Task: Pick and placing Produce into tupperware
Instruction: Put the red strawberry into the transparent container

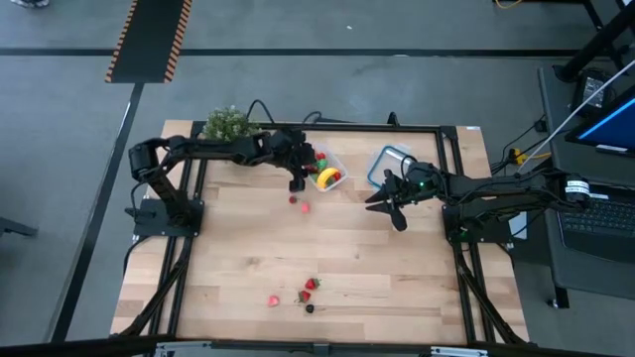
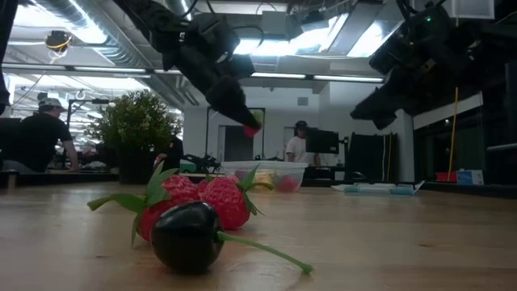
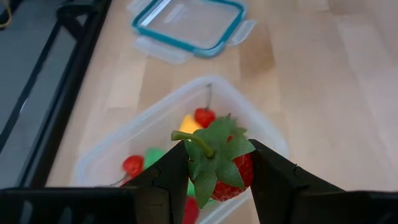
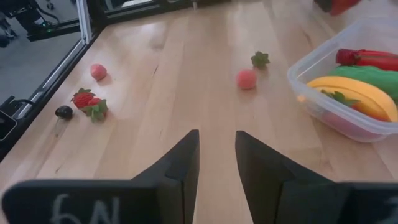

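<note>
Left wrist view: left gripper (image 3: 219, 171) clamps strawberry (image 3: 224, 165) between both fingers, red body, green leafy cap, curled stem. Gripper hangs directly above clear tub (image 3: 155, 127); tub sits at table's far side, holding banana (image 4: 351, 96), green piece, red berries. Right gripper (image 4: 216, 163) hovers near blue-rimmed lid (image 1: 389, 162), fingers slightly parted, empty. Loose strawberries (image 1: 308, 291) lie at table's near edge.

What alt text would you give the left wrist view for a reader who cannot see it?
The left gripper holds a toy strawberry by its sides, leafy cap toward the camera, above a clear plastic tub already holding red, yellow and green toy produce. Beyond it on the wooden table lies a clear lid with a blue rim.
</note>
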Robot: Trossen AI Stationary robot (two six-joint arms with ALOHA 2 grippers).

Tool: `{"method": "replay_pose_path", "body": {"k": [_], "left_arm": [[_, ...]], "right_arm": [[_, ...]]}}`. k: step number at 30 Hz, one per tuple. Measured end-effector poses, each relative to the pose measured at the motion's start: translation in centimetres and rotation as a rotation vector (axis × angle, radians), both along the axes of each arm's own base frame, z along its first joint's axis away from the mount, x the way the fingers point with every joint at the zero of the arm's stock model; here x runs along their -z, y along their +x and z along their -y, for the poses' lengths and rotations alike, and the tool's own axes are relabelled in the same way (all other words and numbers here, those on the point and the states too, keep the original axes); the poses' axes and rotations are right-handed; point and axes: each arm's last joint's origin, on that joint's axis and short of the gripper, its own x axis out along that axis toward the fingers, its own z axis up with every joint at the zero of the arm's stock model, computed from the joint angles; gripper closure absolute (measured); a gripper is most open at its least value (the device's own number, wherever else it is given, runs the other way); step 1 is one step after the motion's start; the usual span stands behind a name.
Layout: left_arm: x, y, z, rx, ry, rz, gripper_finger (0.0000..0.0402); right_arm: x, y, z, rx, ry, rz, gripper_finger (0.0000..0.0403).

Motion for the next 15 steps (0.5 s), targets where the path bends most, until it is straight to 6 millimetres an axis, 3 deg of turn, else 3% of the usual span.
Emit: {"method": "replay_pose_path", "body": {"k": [15], "left_arm": [[0.0, -1.4, -2.8, -0.035, -0.051, 0.017, 0.0272]], "right_arm": [[-0.7, 0.3, 0.1, -0.010, -0.047, 0.081, 0.0297]]}}
